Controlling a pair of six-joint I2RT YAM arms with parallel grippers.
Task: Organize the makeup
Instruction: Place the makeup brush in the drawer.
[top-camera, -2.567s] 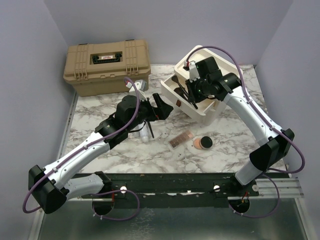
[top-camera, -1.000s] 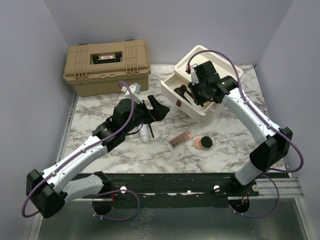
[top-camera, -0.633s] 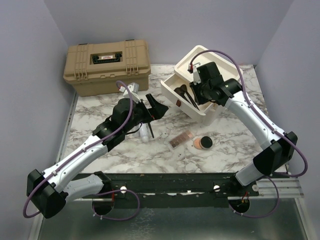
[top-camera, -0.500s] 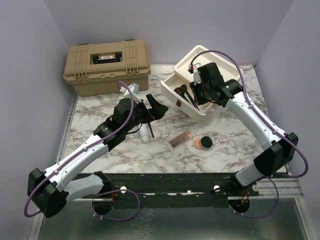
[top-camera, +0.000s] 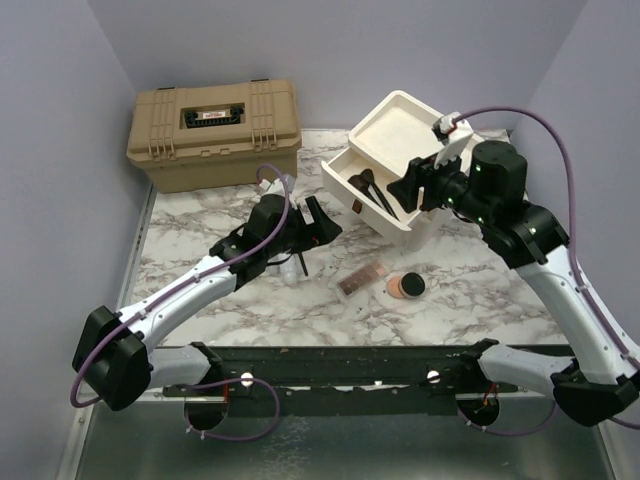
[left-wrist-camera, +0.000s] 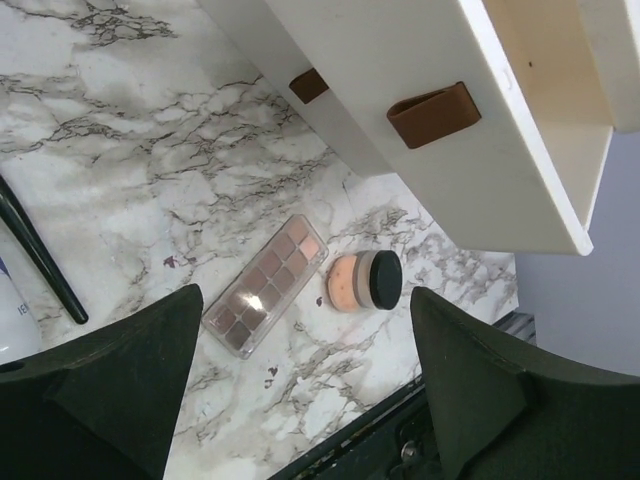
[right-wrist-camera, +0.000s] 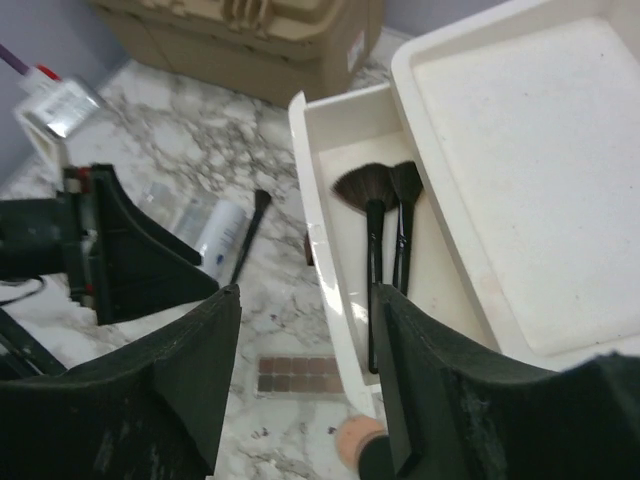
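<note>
Left gripper (left-wrist-camera: 302, 296) spread wide; right gripper (right-wrist-camera: 305, 292) spread.

1. Top external: high and well back from the drawer unit (top-camera: 395, 130), looking down on it.
2. Left wrist: close beside its front, looking down.
3. Right wrist: above it; all share the palette (left-wrist-camera: 265, 285).

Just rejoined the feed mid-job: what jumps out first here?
The cream drawer unit at back right, its drawer open with two black-handled brushes lying inside. On the marble in front of it, a pink palette and a round compact with peach powder lie loose, side by side.
</note>
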